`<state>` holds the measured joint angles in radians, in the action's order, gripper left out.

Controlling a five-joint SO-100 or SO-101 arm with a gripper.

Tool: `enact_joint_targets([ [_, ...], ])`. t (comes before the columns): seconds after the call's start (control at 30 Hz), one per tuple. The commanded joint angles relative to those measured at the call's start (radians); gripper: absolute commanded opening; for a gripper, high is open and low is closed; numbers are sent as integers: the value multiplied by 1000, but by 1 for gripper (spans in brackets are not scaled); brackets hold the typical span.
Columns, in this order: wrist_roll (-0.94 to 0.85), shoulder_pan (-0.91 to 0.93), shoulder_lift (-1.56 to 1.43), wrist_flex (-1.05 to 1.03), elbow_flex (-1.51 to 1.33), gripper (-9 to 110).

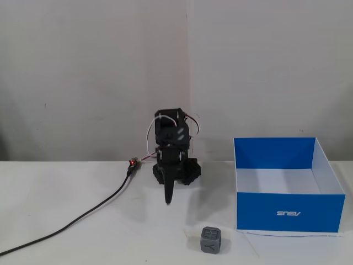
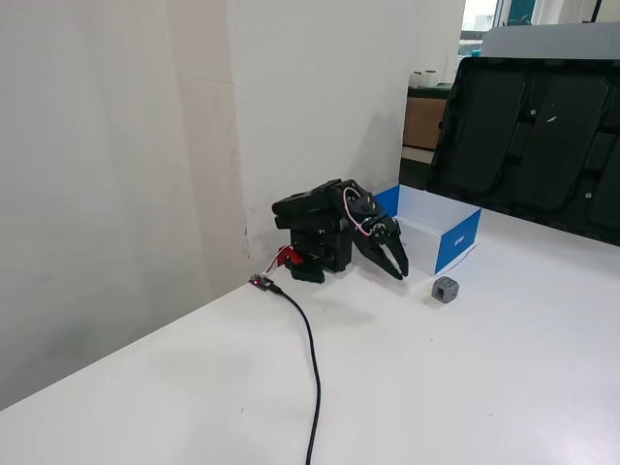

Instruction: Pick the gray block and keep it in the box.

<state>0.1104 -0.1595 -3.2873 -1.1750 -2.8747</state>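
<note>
The gray block (image 1: 211, 240) is a small dark cube with embossed faces, lying on the white table near the front, just left of the box's front corner. It also shows in a fixed view (image 2: 445, 289). The box (image 1: 289, 212) is blue outside with white lettering and a white floor, and nothing lies in it; it also shows in a fixed view (image 2: 457, 242). My arm is folded low at its base. My gripper (image 1: 168, 201) points down at the table with its jaws together and empty, well left of and behind the block; it also shows in a fixed view (image 2: 398, 270).
A black cable (image 1: 83, 218) runs from the arm's base across the table to the front left. A wall stands close behind the arm. In a fixed view, large black panels (image 2: 542, 126) stand behind the box.
</note>
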Motion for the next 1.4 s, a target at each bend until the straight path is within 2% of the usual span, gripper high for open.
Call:
enact_joint_targets([
  [0.0, 23, -18, 129, 14, 163, 0],
  [0.23, 67, -35, 278, 55, 232, 0],
  [0.9, 322, -183, 1035, 72, 624, 0],
  [1.2, 413, -235, 1213, 110, 739, 0],
  [1.37, 453, -265, 1313, 112, 810, 5],
])
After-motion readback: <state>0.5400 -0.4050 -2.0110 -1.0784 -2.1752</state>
